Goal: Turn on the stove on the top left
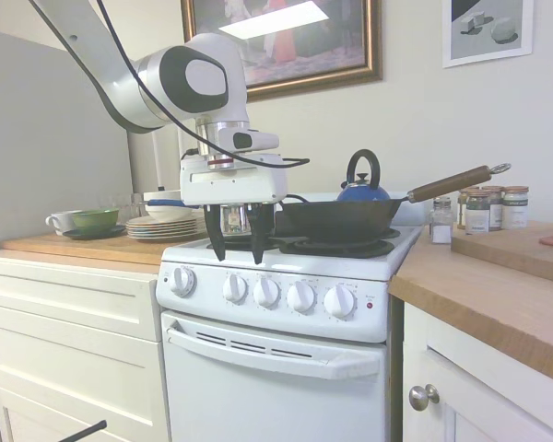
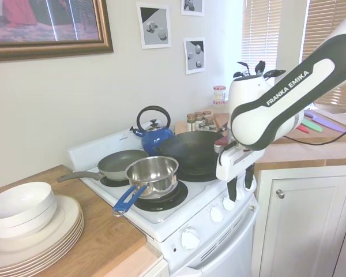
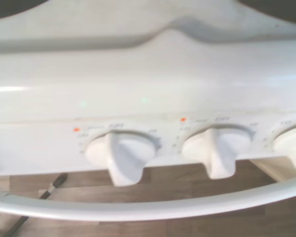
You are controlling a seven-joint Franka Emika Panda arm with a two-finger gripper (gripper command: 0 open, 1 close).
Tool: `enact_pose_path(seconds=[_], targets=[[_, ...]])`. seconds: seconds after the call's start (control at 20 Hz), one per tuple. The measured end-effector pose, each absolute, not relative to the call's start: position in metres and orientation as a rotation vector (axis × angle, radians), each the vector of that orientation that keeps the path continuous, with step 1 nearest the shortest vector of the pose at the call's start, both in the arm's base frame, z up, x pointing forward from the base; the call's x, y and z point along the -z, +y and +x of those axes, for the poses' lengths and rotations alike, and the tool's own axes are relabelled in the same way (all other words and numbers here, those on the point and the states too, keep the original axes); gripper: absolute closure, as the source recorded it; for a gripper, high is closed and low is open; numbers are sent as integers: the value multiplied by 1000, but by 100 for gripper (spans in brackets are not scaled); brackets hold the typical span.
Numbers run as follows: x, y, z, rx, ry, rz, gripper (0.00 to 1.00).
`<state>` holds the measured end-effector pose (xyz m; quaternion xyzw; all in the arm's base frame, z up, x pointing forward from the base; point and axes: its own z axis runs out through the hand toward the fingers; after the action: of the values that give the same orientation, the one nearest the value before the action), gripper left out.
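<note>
Approach step: gripper (image 1: 235, 250) hangs above stove (image 1: 286, 331) knob row (image 1: 263, 291), jaws released, grasping nothing. Stove sits between cabinets. Next move likely: descend, straddle correct knob (image 3: 121, 153), clench, twist.

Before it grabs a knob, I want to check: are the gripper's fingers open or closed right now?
Open. In the first exterior view the gripper hangs above the stove's knobs with a clear gap between its two dark fingers, holding nothing.

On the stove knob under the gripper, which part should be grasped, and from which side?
Grip the raised bar across the knob, one finger on each flat side. Approach from the stove front, since the knob faces forward. The gripper is open just above the panel.
</note>
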<state>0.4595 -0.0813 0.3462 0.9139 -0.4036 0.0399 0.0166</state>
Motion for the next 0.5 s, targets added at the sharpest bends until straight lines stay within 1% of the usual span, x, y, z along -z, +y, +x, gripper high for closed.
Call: enact_pose_path(seconds=[0.5], targets=[[-329,-86,468,-135,-1249,2804,100]])
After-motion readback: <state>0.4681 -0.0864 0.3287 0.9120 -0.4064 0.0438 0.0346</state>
